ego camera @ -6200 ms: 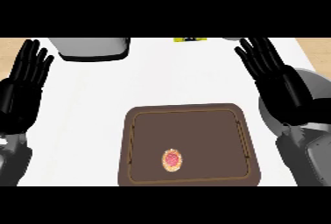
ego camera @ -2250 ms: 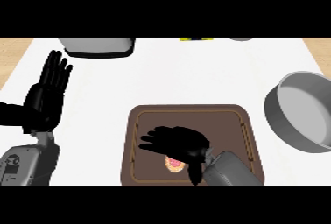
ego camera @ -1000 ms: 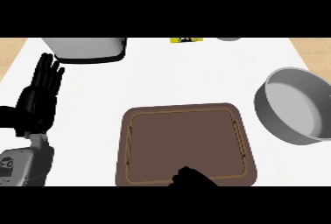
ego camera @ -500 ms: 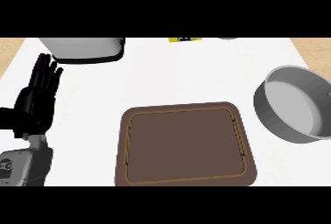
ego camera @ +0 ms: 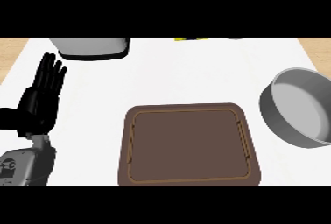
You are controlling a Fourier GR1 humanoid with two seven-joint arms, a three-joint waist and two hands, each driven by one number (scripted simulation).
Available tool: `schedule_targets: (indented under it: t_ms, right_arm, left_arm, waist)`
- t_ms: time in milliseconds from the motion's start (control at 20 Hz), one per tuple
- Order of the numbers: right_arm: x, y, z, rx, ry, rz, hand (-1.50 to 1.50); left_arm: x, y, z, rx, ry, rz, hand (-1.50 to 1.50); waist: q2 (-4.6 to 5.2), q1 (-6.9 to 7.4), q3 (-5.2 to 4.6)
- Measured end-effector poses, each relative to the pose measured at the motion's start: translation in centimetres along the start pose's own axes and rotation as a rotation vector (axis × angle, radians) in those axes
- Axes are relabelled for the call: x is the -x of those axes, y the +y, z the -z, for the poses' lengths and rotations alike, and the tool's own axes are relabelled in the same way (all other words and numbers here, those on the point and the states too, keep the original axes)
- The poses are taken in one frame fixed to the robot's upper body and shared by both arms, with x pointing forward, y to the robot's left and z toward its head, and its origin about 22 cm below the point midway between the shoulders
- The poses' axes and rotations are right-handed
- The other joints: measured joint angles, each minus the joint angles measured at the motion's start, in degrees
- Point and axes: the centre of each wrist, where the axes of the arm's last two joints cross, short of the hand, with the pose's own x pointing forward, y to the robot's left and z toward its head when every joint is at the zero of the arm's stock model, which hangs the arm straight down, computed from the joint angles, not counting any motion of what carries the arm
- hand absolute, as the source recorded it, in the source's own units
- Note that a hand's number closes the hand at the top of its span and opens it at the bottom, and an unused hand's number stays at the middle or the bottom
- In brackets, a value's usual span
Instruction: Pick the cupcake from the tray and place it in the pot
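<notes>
White worktop (ego camera: 187,70) fills most of the head view, with a strip of pale wood showing at its far corners. A brown tray (ego camera: 189,144) lies near the front edge, and its bare inner surface carries nothing: no cupcake sits on it. To the right stands a grey pot (ego camera: 298,107), partly cut off by the edge of the view; the part of its floor that shows looks bare too.

So, judging by how things lie, the pick seems done, since the tray is bare, while the placing is not yet visible in the pot. Where the cupcake is cannot be told from this view; it may be with the right hand, which does not show at all.

The left hand (ego camera: 40,103) rests at the left side, its fingers (ego camera: 51,74) straight and pointing up, holding nothing.

At the far edge a grey and black vessel (ego camera: 90,47) is cut off by the top of the view, and a small yellow and black thing (ego camera: 192,39) beside it is too clipped to name.
</notes>
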Motion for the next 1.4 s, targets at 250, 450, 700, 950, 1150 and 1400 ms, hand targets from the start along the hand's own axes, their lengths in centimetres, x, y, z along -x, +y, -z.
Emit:
schedule_targets:
  t_ms: [250, 450, 700, 950, 1150, 1400]
  right_arm:
    - [3.1, -0.9, 0.6, 0.020, 0.082, -0.135, 1.50]
    - [6.2, -1.3, 1.4, 0.011, 0.141, -0.160, 1.50]
    - [11.0, -2.9, 3.1, 0.051, 0.218, -0.044, 1.50]
    - [18.6, -4.7, 4.5, 0.063, 0.249, 0.037, 1.50]
    - [24.6, -5.1, 4.7, 0.051, 0.246, 0.077, 1.50]
    - [30.3, -4.5, 6.0, 0.041, 0.249, 0.085, 1.50]
  left_arm:
    - [-0.4, 0.0, 0.3, 0.010, -0.010, -0.001, 0.00]
    - [-0.3, -0.4, 0.5, 0.015, -0.009, 0.000, 0.00]
    - [-0.2, -0.7, 0.6, 0.023, -0.005, 0.000, 0.00]
    - [-0.4, -0.6, 0.9, 0.033, -0.008, -0.001, 0.00]
    - [-0.4, -0.9, 1.0, 0.041, -0.005, -0.005, 0.00]
    - [-1.0, -1.3, 1.5, 0.050, -0.013, -0.006, 0.00]
  waist:
    - [0.24, 0.66, 0.03]
    - [0.37, 0.90, 0.08]
    - [0.38, 1.41, 0.11]
    - [0.36, 1.86, 0.09]
    - [0.40, 2.23, 0.04]
    - [0.50, 2.76, 0.02]
